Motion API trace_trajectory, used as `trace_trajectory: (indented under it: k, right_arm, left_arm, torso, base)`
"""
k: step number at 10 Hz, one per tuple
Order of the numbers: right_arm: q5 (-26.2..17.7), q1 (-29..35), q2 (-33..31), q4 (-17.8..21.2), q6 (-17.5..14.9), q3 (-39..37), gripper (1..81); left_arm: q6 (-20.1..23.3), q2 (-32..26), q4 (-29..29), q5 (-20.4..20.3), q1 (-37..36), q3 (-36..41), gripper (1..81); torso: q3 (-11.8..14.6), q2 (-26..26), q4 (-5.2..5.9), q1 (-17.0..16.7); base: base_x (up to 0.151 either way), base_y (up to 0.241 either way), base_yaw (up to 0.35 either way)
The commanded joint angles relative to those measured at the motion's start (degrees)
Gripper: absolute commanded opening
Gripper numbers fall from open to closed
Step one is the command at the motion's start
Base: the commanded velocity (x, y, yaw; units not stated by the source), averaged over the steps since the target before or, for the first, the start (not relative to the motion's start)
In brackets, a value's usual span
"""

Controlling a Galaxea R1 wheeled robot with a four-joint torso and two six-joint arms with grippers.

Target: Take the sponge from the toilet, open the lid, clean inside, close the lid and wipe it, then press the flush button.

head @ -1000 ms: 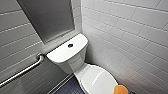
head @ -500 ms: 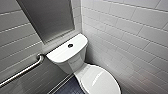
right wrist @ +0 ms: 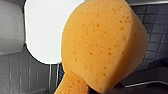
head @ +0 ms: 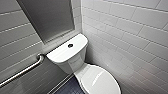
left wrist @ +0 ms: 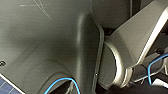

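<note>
Sponge (right wrist: pixel 100 47) is seen hanging right in front of the right wrist camera, off the toilet (head: pixel 67 53), so it's judged to be clamped in the right gripper (right wrist: pixel 110 90), and the pickup looks done tbh. It's held beside the white lid (right wrist: pixel 47 30), presumably so the pad is kept close to what needs cleaning. In the head view the lid is shown shut flat over the bowl at lower right of the frame, and the flush button (head: pixel 70 45) is left untouched mid-frame on the tank top. A grab rail (head: pixel 22 72) is fixed to the wall at lower left. For the left gripper, open or closed can't be told, since that wrist is tucked against the robot's own dark casing (left wrist: pixel 50 50)
</note>
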Motion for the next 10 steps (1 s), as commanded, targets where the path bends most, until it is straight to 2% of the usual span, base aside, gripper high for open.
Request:
trace_trajectory:
  k: [1, 3, 6, 10]
  right_arm:
    - [-0.9, 7.8, -5.9, -2.5, -0.8, 7.1, 1.0]
    - [-3.4, 12.9, -2.7, -2.9, -1.0, 6.0, 1.0]
    - [-11.9, 22.1, 9.1, -1.8, -0.8, -5.1, 1.0]
    - [-20.6, 31.0, 22.2, -1.7, -0.6, -16.3, 1.0]
  left_arm:
    - [0.2, -0.4, 0.0, 4.4, 0.5, 1.2, 81.1]
    - [0.2, -0.6, 0.0, 4.4, 0.5, 1.2, 81.1]
    - [0.2, -0.7, -0.1, 4.4, 0.3, 1.2, 81.1]
    - [0.2, -0.5, -0.3, 4.5, 0.1, 1.2, 81.1]
  torso:
    - [0.0, 0.0, 0.00, 0.0]
    - [0.0, 0.0, 0.00, 0.0]
    - [0.0, 0.0, 0.00, 0.0]
    - [0.0, 0.0, 0.00, 0.0]
  base:
    - [0.000, 0.000, 0.000]
    - [0.000, 0.000, 0.000]
    - [0.000, 0.000, 0.000]
    - [0.000, 0.000, 0.000]
